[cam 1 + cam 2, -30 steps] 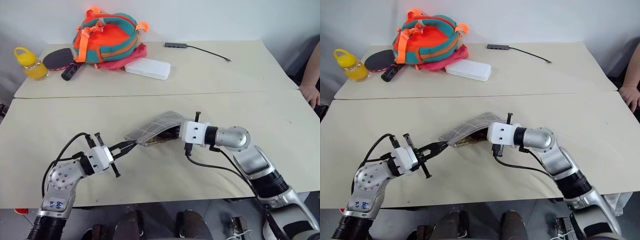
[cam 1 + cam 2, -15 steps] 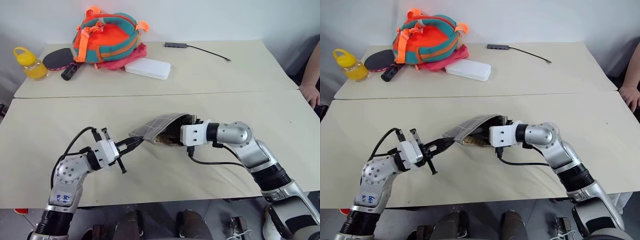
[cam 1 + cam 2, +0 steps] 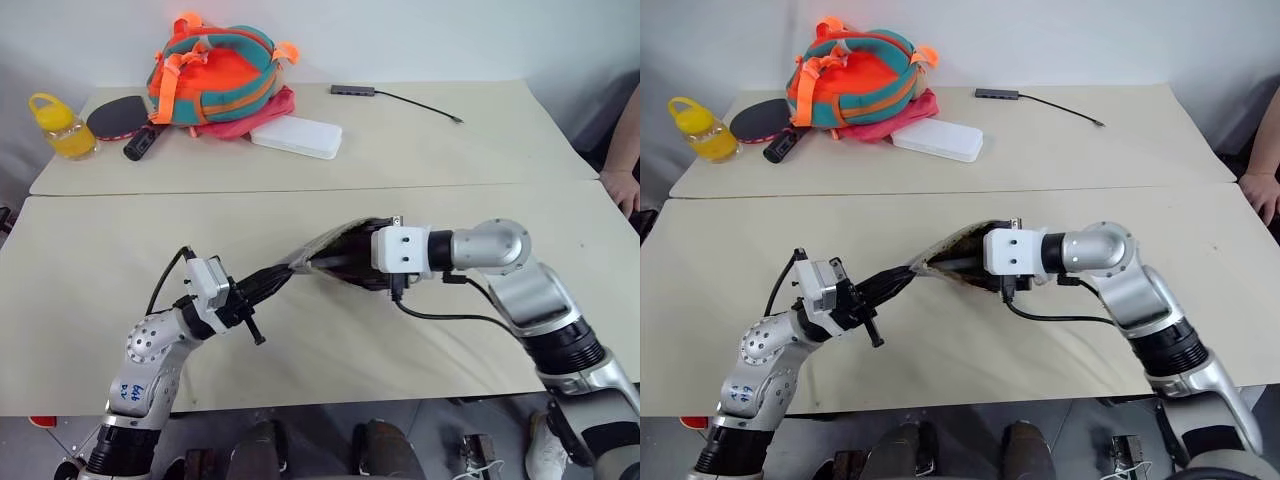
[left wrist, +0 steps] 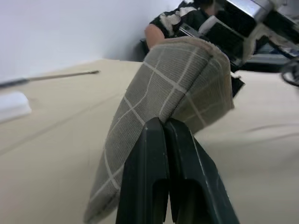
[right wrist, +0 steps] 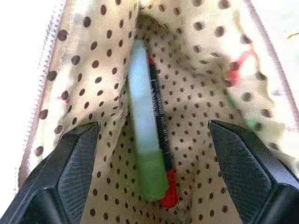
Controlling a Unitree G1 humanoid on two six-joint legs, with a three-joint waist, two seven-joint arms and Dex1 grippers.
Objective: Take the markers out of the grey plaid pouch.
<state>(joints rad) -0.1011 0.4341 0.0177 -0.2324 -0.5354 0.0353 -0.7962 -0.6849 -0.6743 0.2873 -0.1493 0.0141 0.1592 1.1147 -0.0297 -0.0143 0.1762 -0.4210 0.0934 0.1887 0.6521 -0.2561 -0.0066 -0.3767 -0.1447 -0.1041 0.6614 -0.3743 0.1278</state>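
Two pale beige tabletops (image 3: 470, 150) stood pushed together, a thin seam running across between them, with a plain white wall (image 3: 420, 35) behind the far one. On the far table sat an orange and teal backpack (image 3: 212, 70), a flat white rectangular case (image 3: 296, 136) just beside it, a black-handled paddle (image 3: 122, 122), a small yellow bottle (image 3: 58, 127) near the left corner, and a slim grey hub with a black cable (image 3: 352, 90). A person's hand (image 3: 622, 187) rested at the right edge.

Above the near table, the grey plaid fabric pouch (image 3: 335, 250) hung between the two arms, lifted clear of the surface. The left gripper (image 4: 164, 122) had its black fingers pressed tight together on one end of the pouch, pinching the cloth. The right gripper (image 5: 154, 135) stood at the pouch's open mouth, its fingers (image 5: 74, 163) spread wide inside the dotted cream lining and holding nothing. Between them, deep in the pouch, lay the markers side by side and touching: the thick pale-green highlighter with a bright green cap (image 5: 145, 140) and the slim red pen (image 5: 161, 144).
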